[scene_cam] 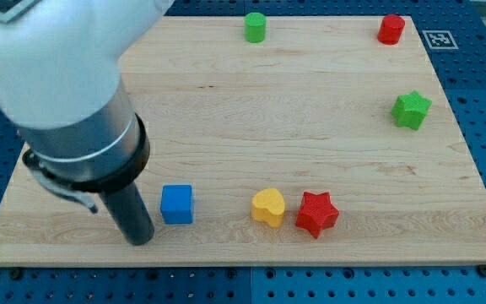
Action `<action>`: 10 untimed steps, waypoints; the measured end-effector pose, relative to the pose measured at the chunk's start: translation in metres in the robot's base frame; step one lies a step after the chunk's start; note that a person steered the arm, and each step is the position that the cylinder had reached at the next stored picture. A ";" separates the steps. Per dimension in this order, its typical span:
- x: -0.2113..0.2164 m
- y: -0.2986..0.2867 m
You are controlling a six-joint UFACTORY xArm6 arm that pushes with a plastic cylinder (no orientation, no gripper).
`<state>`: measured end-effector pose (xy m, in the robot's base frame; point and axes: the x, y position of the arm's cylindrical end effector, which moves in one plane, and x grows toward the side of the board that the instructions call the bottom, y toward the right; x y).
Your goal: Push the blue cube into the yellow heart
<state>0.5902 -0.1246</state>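
The blue cube lies on the wooden board near the view's bottom, left of centre. The yellow heart lies to its right, with a gap of bare board between them. My tip rests on the board just left of the blue cube and slightly below it, close to the cube's left face; whether it touches is not clear. The rod rises up and left into the large white and grey arm that covers the view's top left.
A red star lies right beside the yellow heart, touching or nearly so. A green star is at the right edge. A green cylinder and a red cylinder stand along the top edge. The board's bottom edge is close below.
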 end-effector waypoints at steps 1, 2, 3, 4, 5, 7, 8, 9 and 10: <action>-0.006 0.000; -0.007 -0.003; -0.017 -0.003; -0.017 -0.003; -0.020 0.004; -0.028 0.052; -0.028 0.077; -0.028 0.089; -0.028 0.022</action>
<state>0.5618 -0.1029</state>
